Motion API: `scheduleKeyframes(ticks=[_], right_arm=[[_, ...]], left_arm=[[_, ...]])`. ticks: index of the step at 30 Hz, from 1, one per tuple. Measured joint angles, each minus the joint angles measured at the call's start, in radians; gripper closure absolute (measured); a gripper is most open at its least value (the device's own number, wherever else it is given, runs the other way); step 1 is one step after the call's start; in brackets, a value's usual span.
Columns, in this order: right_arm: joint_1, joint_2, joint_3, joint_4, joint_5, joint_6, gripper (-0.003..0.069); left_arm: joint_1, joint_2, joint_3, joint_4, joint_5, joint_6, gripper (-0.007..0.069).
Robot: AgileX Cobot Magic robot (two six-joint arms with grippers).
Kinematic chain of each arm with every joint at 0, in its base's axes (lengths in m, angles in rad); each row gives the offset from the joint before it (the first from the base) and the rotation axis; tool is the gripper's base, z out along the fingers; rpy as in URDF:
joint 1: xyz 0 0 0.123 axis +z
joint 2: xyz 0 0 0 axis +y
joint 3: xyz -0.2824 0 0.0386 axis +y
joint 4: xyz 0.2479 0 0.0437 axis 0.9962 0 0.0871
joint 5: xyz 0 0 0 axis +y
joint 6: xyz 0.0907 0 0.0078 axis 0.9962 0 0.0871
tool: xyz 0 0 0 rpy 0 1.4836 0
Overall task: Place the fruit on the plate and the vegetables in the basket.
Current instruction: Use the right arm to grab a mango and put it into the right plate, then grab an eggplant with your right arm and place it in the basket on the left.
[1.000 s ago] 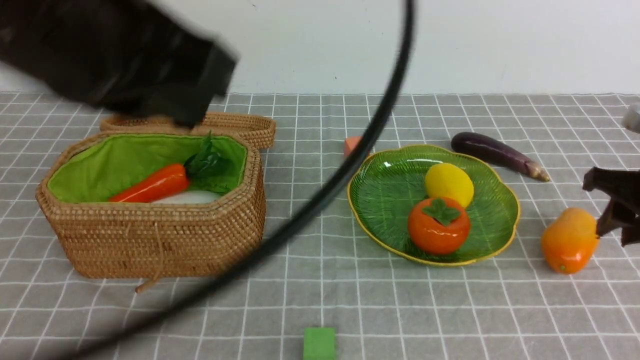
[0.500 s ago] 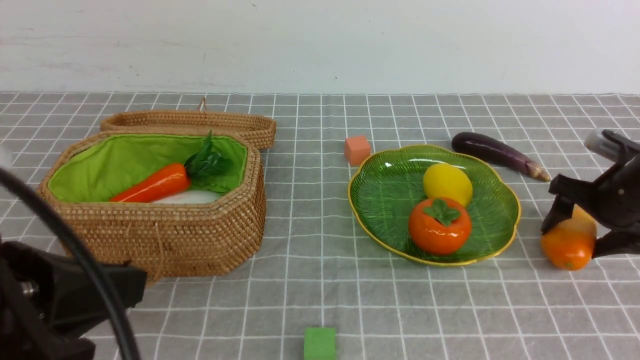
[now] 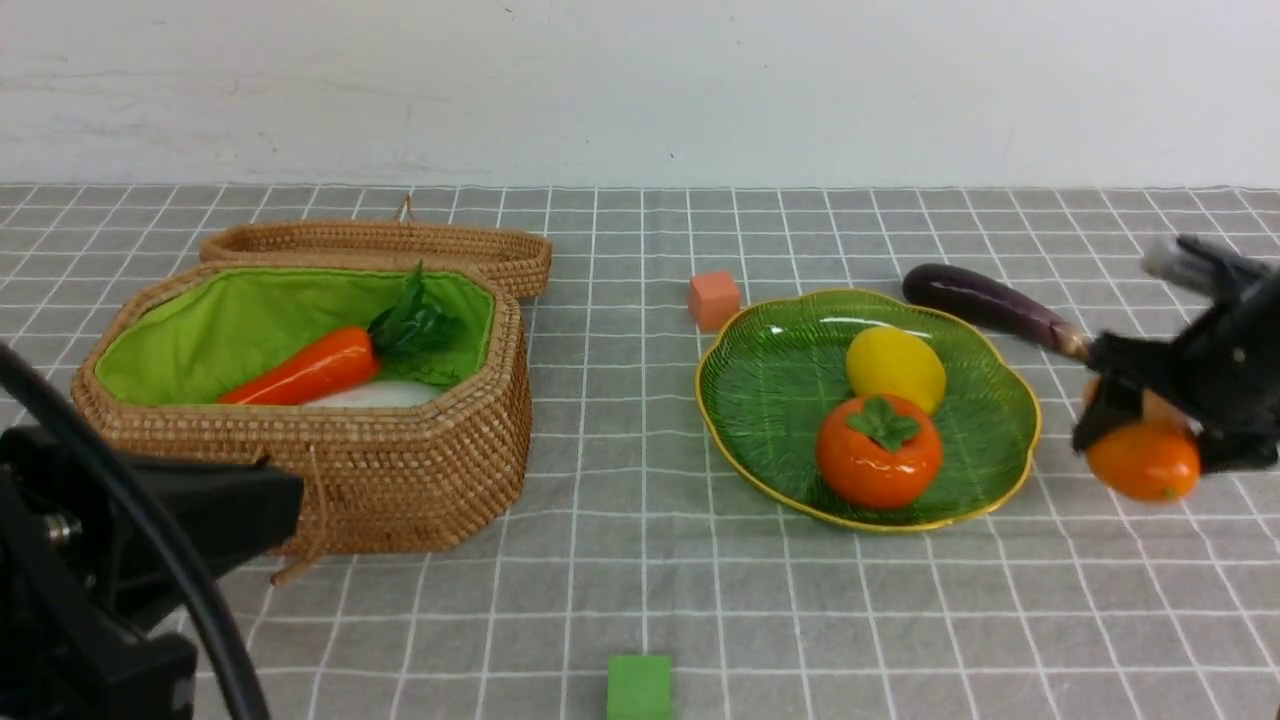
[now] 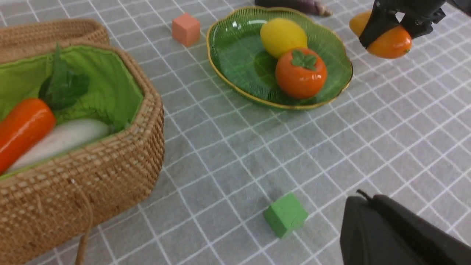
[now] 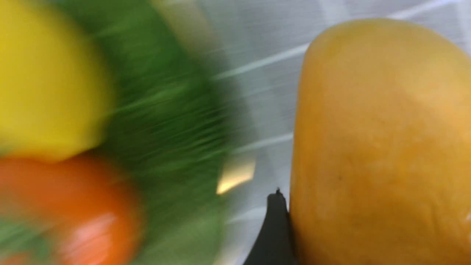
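Front view: right arm is extended in from the right edge, blurred. Mango (image 3: 1145, 465) is grasped by the right end effector (image 3: 1155, 415), jaws on either side; fruit appears lifted off the table (image 3: 720, 610), to the right of the green plate (image 3: 770, 400). Lemon (image 3: 896, 368) and orange fruit with leafy cap (image 3: 878, 452) are seated on the plate. Eggplant (image 3: 990, 305) is laid on the table behind the plate. Carrot (image 3: 310, 370) and white radish (image 3: 375, 394) are contained in the basket (image 3: 320, 470), woven lid (image 3: 480, 255) placed behind it. Salmon cube (image 3: 714, 300) is located near the plate rim, green cube (image 3: 639, 687) at the near edge. Left arm (image 3: 150, 520) is held low at the near left, partly cropped.

Left wrist view: left end effector (image 4: 368, 198) is clenched, no object seen in it; its dark tip is shown near the green cube. Mango grasp is also visible, fruit tilted between the right fingers.

Right wrist view: mango is seen close up, against a dark finger (image 5: 274, 228); plate side is motion-blurred.
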Motion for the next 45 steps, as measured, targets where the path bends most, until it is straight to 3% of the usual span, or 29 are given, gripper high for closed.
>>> scheduleKeyframes(ticks=[2,4,9,15,21,26,29,33,36,37,40,45], right_arm=[[0.049,-0.023,-0.026,0.035,0.006,-0.03,0.0095],[0.173,-0.029,-0.09,0.124,-0.022,-0.096,0.0095],[0.332,0.075,-0.181,0.16,-0.158,-0.13,0.0095],[0.361,0.222,-0.259,0.157,-0.232,-0.059,0.009],[0.361,0.255,-0.281,0.145,-0.237,-0.031,-0.0019],[0.359,0.22,-0.281,0.121,-0.194,-0.029,-0.0002],[0.349,0.176,-0.281,0.087,-0.148,-0.03,0.0043],[0.287,0.078,-0.282,-0.047,-0.084,-0.061,0.0158],[0.162,0.054,-0.302,-0.136,-0.078,-0.171,0.0242],[0.146,0.056,-0.306,-0.136,-0.078,-0.18,0.0246],[0.027,0.135,-0.374,-0.071,-0.065,-0.361,0.0244],[-0.055,0.315,-0.519,0.065,-0.051,-0.644,0.016]], left_arm=[[0.0,0.003,0.0,0.002,-0.012,-0.002,0.0638],[0.0,0.015,0.0,0.002,-0.028,-0.006,0.0638],[0.0,0.022,0.001,0.002,-0.034,-0.009,0.0638],[0.0,0.022,0.001,0.002,-0.037,-0.009,0.0638],[0.0,0.022,0.001,0.002,-0.037,-0.009,0.0638],[0.0,0.022,0.002,0.002,-0.037,-0.009,0.0638],[0.0,0.022,0.002,0.002,-0.049,-0.009,0.0638],[0.0,0.022,0.003,0.002,-0.08,-0.009,0.0638],[0.0,0.022,0.003,-0.011,-0.118,-0.009,0.0638],[0.0,0.022,0.003,-0.013,-0.122,-0.009,0.0638],[0.0,0.022,0.003,-0.044,-0.142,-0.009,0.0638],[0.0,0.022,0.003,-0.064,-0.143,-0.009,0.0638]])
